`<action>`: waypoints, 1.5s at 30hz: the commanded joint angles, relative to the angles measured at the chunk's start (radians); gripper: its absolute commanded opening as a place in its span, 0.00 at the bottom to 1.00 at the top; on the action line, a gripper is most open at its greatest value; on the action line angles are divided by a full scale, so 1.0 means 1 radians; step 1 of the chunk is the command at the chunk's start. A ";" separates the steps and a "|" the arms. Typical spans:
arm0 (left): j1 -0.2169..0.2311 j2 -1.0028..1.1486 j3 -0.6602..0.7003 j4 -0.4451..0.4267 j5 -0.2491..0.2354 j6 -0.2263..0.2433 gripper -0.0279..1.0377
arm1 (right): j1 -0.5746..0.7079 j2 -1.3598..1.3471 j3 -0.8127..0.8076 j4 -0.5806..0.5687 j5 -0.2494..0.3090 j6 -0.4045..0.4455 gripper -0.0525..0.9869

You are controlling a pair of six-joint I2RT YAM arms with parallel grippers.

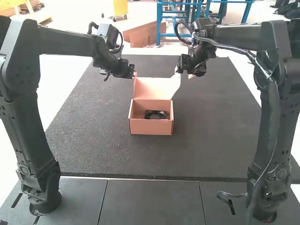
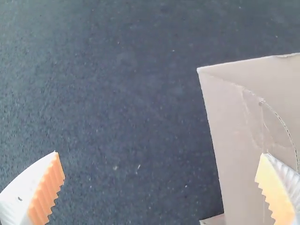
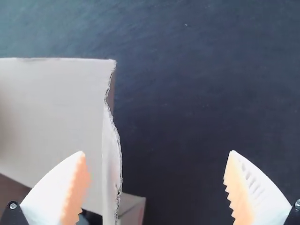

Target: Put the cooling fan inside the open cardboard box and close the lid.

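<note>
Item one, placement: complete. The cardboard box (image 1: pixel 151 124) sits near the middle of the dark mat (image 1: pixel 84 136) on the tabletop. The cooling fan (image 1: pixel 155 114) lies flat inside it, below the rim.

Item two, closure: outstanding. The lid (image 1: pixel 157 88) stands upright at the box's far edge (inner face toward the arms).

At its top, the left gripper (image 1: pixel 132 74) is by the left corner and the right gripper (image 1: pixel 180 70) by the right corner. Both have fingers spread wide apart, holding nothing. One pad of each appears close against the card, though contact cannot be confirmed.

Remaining: fold the lid forward and down.
</note>
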 commanded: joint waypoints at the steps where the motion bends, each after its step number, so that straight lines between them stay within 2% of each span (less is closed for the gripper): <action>1: -0.006 -0.007 0.033 0.000 0.012 -0.007 0.94 | 0.000 0.007 0.043 0.005 -0.039 0.007 0.58; 17: -0.006 -0.007 0.036 -0.007 0.010 -0.007 0.94 | 0.019 0.053 0.069 0.002 -0.071 0.007 0.56; 19: -0.005 -0.007 0.036 -0.007 0.010 -0.007 0.94 | 0.019 0.060 0.075 0.003 -0.076 0.007 0.48; 23: -0.005 -0.007 0.036 -0.008 0.012 -0.007 0.94 | 0.019 0.063 0.083 0.003 -0.079 0.005 0.39; 34: -0.008 -0.007 0.035 -0.008 0.010 -0.007 0.94 | 0.019 0.063 0.091 0.002 -0.077 0.002 0.35; 45: -0.009 -0.007 0.032 -0.013 0.010 -0.009 0.94 | 0.019 0.061 0.114 -0.005 -0.074 0.001 0.26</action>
